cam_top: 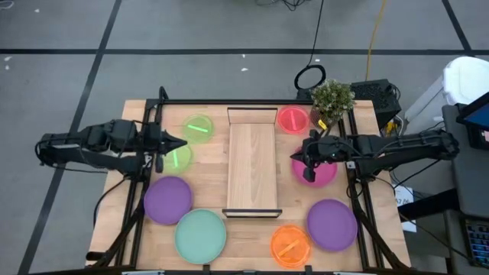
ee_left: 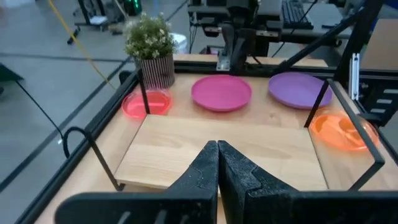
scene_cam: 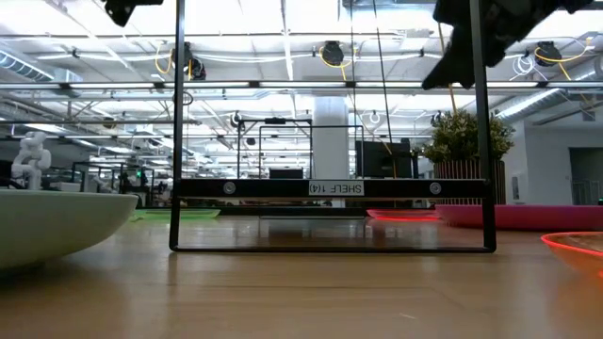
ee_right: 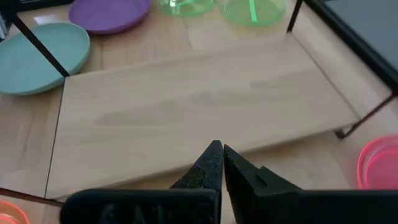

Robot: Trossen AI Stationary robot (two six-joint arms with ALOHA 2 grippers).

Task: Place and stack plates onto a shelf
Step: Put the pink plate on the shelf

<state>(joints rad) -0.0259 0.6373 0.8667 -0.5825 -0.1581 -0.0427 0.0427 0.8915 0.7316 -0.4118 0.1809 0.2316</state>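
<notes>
Wooden tabletop (cam_top: pixel 252 237) holds an empty shelf (cam_top: pixel 253 164) between both closed, empty grippers: left gripper (cam_top: pixel 182 143), right gripper (cam_top: pixel 295 157). Plates (cam_top: pixel 200 235) lie scattered around them, awaiting stacking.

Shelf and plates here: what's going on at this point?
Nothing is being handled yet. The shelf sits bare mid-table, with the plates on the tabletop either side: two lime-green, a purple plate and a mint-green on the left; a red-pink, a magenta plate, another purple and an orange on the right. The left gripper and right gripper hover shut and empty, flanking the shelf.
</notes>
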